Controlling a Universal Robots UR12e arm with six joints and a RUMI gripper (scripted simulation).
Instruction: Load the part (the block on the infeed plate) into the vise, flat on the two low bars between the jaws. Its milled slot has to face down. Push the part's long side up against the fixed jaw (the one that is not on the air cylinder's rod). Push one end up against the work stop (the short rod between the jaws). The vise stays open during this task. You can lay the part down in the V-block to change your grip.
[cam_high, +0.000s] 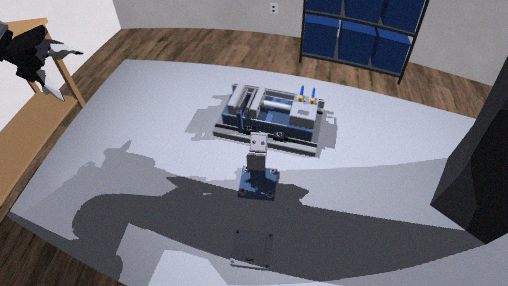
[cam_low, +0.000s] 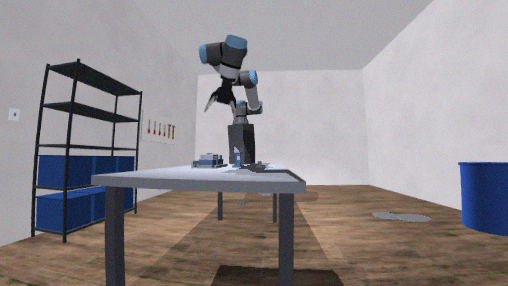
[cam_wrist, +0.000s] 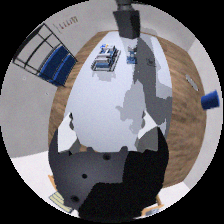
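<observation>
The vise (cam_high: 280, 131) (cam_low: 209, 161) (cam_wrist: 106, 61) stands on the table. Its fixed jaw (cam_high: 236, 99) is at the left in the top view, across a narrow gap from the moving jaw (cam_high: 257, 102) on the air cylinder's rod. The low bars and work stop are too small to tell apart. The V-block stand (cam_high: 256, 162) (cam_wrist: 131, 57) is beside the vise. The infeed plate (cam_high: 245, 245) lies in shadow; I cannot make out the part on it or in the vise. My gripper (cam_high: 73, 76) (cam_low: 220, 108) (cam_wrist: 107, 112) is open and empty, high above the table and far from the vise.
The table (cam_high: 165, 95) (cam_low: 165, 176) (cam_wrist: 95, 100) carries the fixtures. The robot's dark pedestal (cam_high: 480, 185) (cam_low: 241, 142) stands beyond them. A shelf rack (cam_high: 361, 21) (cam_low: 72, 110) with blue bins is off to one side. A wooden bench (cam_high: 35, 130) stands beyond the table's left edge in the top view.
</observation>
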